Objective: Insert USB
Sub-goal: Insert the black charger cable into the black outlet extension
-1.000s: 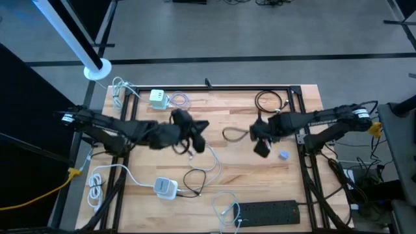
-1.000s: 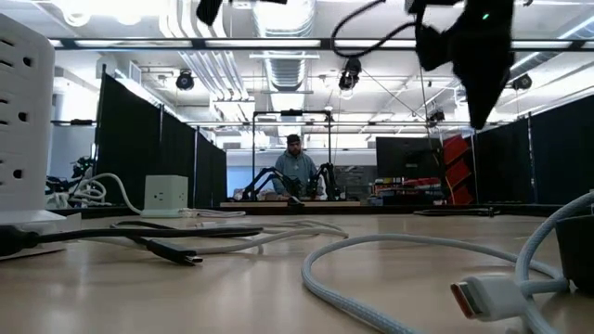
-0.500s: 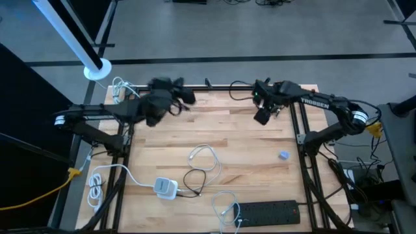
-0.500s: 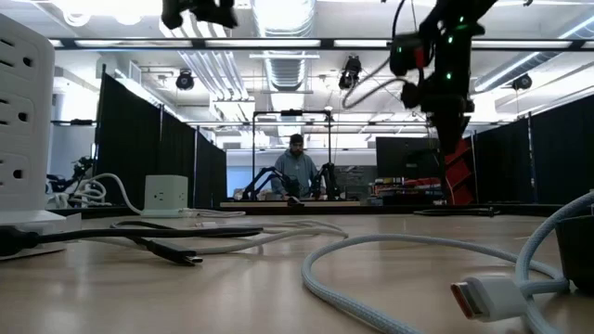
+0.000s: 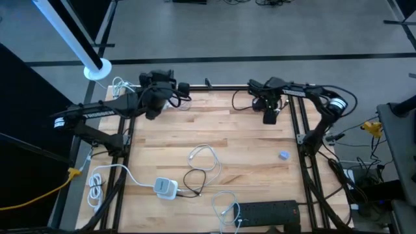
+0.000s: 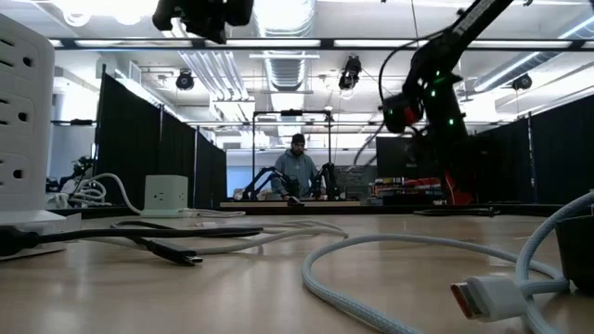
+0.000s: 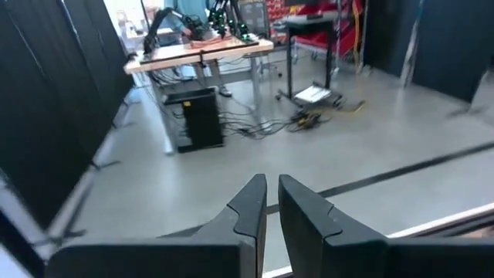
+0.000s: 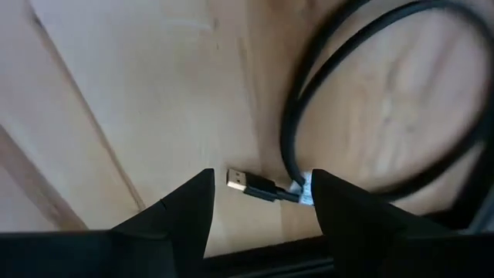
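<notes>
A black cable [image 8: 301,100] lies coiled on the wooden table at its far right. Its USB plug [image 8: 248,184] lies flat on the wood. My right gripper [image 8: 261,176] hovers open above that plug, one finger on either side, touching nothing; the high view shows it [image 5: 269,117] near the far right corner. My left gripper [image 7: 272,207] is shut on nothing and points level out past the table's far edge. It is raised over the far left corner [image 5: 184,91]. A white charger block [image 6: 167,195] stands on the table at the far left.
A white adapter [image 5: 166,187] with its cord, a loose white cable [image 5: 203,156] and a thin black cable lie mid-table. A black power strip [image 5: 270,211] lies along the near edge. A small blue thing [image 5: 284,155] sits at the right. A person stands far behind the table [image 6: 297,172].
Both arms have left the table's middle and swung toward the far edge. My left gripper has risen and turned level over the far left corner. My right gripper has gone to the far right, then dropped lower over the black cable.
</notes>
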Robot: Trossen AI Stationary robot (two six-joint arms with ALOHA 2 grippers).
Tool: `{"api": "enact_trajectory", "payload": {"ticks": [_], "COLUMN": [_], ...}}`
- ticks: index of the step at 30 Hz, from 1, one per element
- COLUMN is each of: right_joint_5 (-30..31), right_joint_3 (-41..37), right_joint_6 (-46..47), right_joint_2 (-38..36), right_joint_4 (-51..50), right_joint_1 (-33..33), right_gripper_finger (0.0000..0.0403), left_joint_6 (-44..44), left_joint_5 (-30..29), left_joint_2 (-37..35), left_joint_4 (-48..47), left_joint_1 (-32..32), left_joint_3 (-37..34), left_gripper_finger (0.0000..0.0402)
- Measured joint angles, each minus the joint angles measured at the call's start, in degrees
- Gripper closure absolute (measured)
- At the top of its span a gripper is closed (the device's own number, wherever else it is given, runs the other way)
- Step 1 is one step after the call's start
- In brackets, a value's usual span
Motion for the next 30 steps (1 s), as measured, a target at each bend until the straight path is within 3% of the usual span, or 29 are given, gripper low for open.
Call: {"api": "enact_trajectory", "payload": {"ticks": [10, 15, 19, 25, 30], "right_joint_5": [0.06, 0.16, 0.02, -4.30, -7.12], "right_joint_3": [0.00, 0.09, 0.20, 0.19, 2.06], "right_joint_6": [4.39, 4.34, 7.48, 10.59, 15.80], "right_joint_2": [4.95, 7.00, 8.73, 8.53, 5.10], "right_joint_4": [6.93, 8.82, 8.10, 7.41, 5.78], "right_joint_1": [-2.69, -2.70, -2.68, -2.72, -2.48], "right_gripper_finger": [0.0202, 0.0209, 0.0251, 0.0388, 0.0395], "left_joint_6": [4.77, 4.81, 4.81, 4.81, 4.79], "left_joint_5": [0.03, 0.07, 0.10, 0.09, 0.35], "left_joint_2": [-0.44, -0.36, -0.36, -0.36, -0.36], "left_joint_4": [-14.84, -17.94, -16.76, -16.51, -16.51], "left_joint_1": [0.10, 0.47, 0.45, 0.90, 1.15], "left_joint_3": [0.00, 0.00, 0.00, 0.00, 0.00], "left_gripper_finger": [0.0377, 0.0377, 0.0377, 0.0377, 0.0377]}}
